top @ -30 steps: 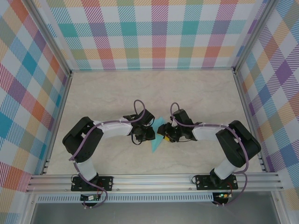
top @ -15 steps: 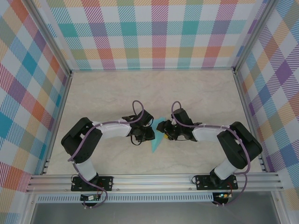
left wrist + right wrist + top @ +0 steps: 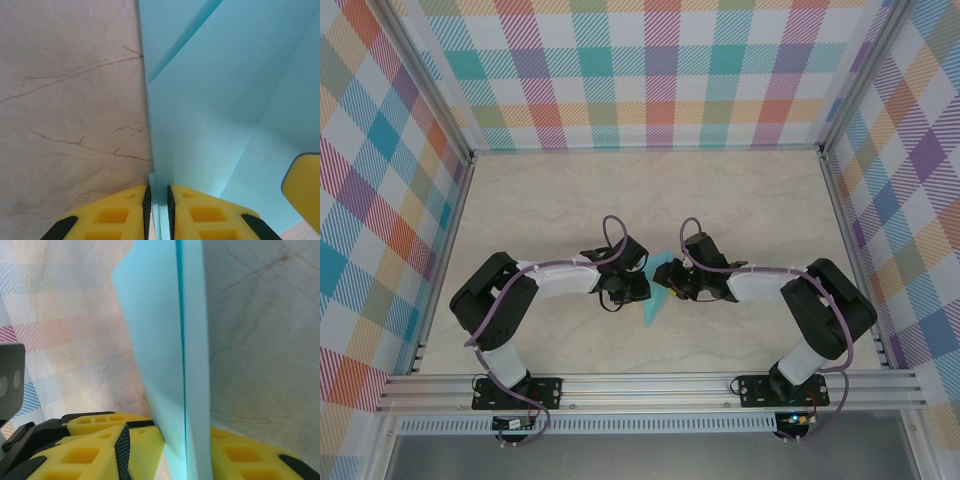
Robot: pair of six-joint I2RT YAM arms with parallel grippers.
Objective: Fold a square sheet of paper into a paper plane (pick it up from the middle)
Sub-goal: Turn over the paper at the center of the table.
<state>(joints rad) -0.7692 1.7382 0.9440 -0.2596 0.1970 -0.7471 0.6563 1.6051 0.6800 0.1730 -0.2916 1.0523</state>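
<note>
Paper plane (image 3: 655,305), partly hidden, in grip of left pincer (image 3: 157,194)

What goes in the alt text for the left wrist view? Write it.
The left gripper, its fingers yellow, pinches the near edge of a folded teal paper that spreads up and right in creased layers. Marbled table lies to the left; another yellow finger pokes in at the right edge.
</note>
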